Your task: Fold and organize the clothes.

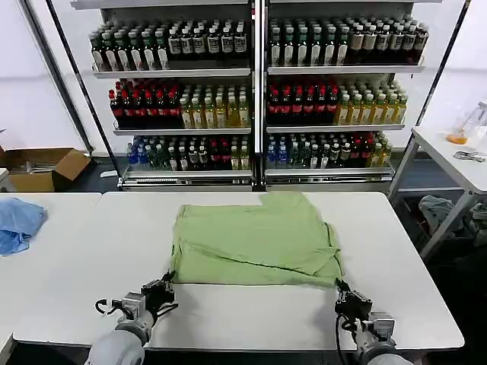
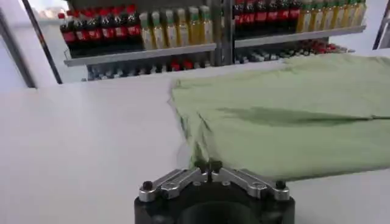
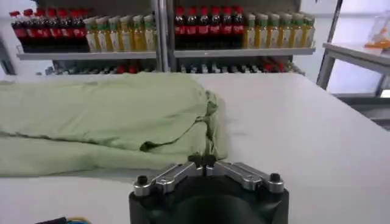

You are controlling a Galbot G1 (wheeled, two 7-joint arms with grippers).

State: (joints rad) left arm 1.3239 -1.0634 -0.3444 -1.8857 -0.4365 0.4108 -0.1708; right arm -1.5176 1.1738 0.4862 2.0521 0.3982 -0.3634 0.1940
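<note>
Both tools are pinched together at the shirt's (image 1: 255, 243) near corners: left tool (image 1: 166, 287), right tool (image 1: 344, 293). Whether they clamp fabric, I cannot tell. If only the top layer is caught, lifting could undo the fold on the tabletop (image 1: 251, 315).

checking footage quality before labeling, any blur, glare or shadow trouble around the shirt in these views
Head view: light is even and the light green shirt is sharp, casting only a thin shadow at its near hem on the white table. Left wrist view: soft throughout, with the shelf bottles smeared. Right wrist view: the shirt's folds read clearly, with bright window glare at the far right.
</note>
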